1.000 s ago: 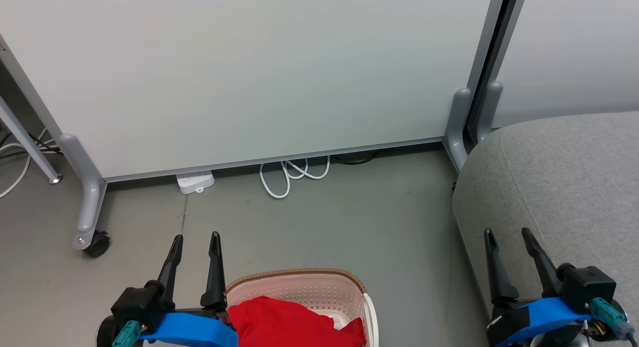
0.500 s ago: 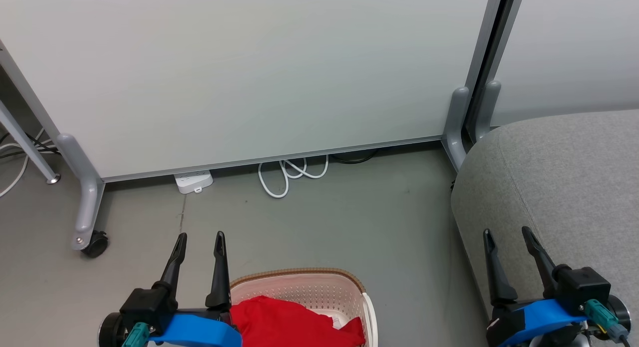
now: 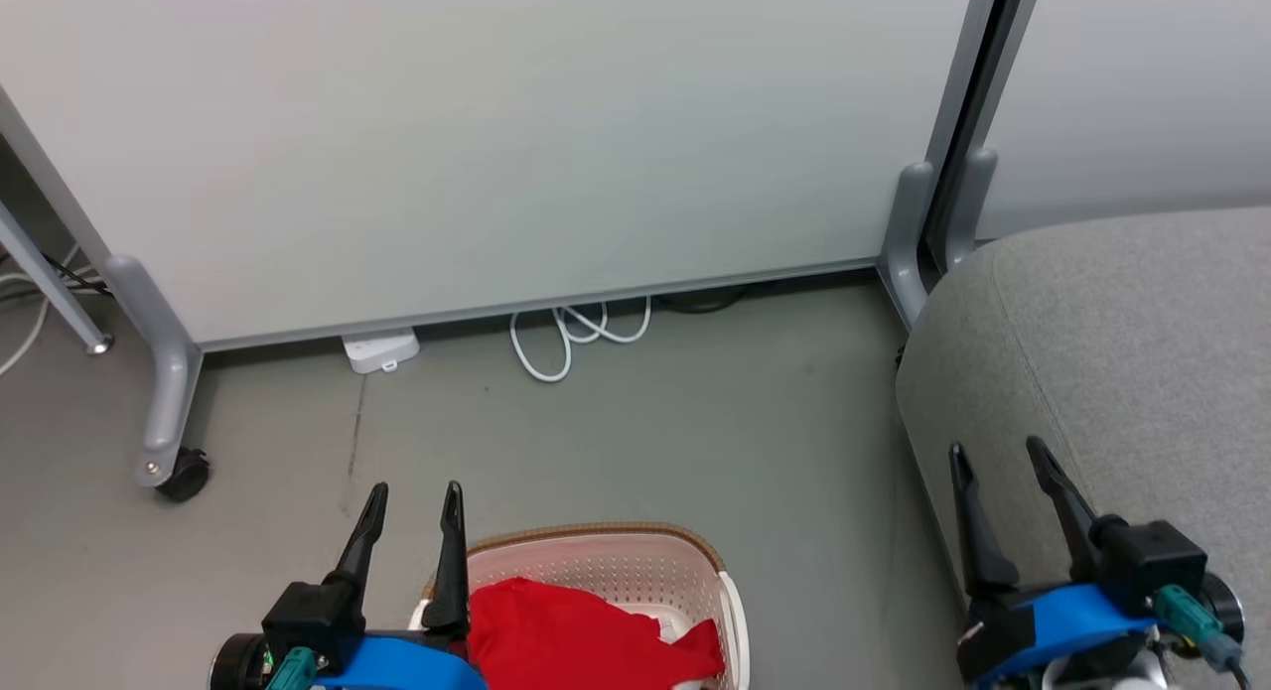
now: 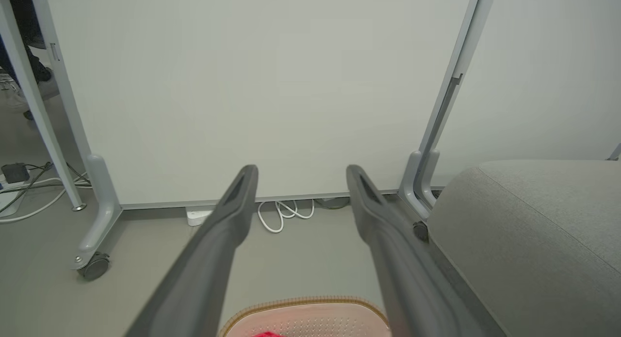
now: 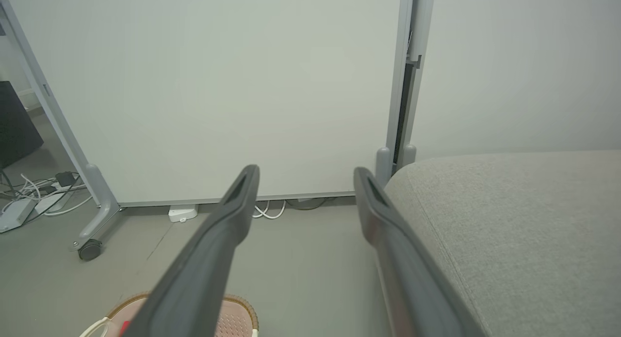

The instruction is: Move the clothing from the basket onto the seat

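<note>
Barely started tbh; yet to pull the clothing (image 3: 576, 635) out of the basket (image 3: 635, 571); nothing visible on the seat (image 3: 1142, 343); hovering with both jaws spread wide, gripping nothing

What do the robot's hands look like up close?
The left gripper and right gripper each have two long, dark, pointed fingers on a black block, with a bright blue band behind it and a teal plug beside it.
</note>
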Controlling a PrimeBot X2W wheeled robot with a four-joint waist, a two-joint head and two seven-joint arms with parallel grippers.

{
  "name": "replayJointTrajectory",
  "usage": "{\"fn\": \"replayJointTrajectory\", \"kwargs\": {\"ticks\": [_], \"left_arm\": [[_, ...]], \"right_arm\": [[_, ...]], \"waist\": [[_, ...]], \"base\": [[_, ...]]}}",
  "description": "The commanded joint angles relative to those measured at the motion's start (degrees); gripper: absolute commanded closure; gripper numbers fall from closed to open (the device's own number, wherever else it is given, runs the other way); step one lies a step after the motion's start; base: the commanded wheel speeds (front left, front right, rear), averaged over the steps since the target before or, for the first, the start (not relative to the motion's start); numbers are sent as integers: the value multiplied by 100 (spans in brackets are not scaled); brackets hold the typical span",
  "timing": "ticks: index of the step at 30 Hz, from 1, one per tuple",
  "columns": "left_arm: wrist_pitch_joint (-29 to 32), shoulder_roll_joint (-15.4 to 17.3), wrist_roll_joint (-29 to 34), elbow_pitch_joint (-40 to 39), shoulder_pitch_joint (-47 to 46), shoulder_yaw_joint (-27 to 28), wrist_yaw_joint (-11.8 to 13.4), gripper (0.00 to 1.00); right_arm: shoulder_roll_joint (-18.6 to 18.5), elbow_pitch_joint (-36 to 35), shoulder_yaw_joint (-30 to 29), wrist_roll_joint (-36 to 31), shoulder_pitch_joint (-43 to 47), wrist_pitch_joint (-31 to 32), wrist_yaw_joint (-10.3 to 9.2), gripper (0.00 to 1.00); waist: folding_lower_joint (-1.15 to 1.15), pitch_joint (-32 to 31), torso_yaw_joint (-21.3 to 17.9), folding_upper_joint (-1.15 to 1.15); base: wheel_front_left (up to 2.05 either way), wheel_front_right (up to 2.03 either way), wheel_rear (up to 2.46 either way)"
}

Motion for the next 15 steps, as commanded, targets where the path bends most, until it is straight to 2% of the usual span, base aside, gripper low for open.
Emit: {"fn": "replayJointTrajectory", "kwargs": {"ticks": [1,7,15], "left_arm": [[-7,46,38,34,-58,-7,-8,0],[158,179,209,328,-386,-227,-135,0],[386,466,592,1142,-1083,-732,-601,0]], "right_arm": [[-17,-69,42,35,-123,-10,-2,0],[-17,-274,235,2,-669,-85,-2,0],[-16,-403,488,101,-1505,-297,-3,0]], "waist": [[0,135,-64,0],[0,893,-313,0],[0,2203,-789,0]], "base": [[0,0,0],[0,0,0],[0,0,0]]}}
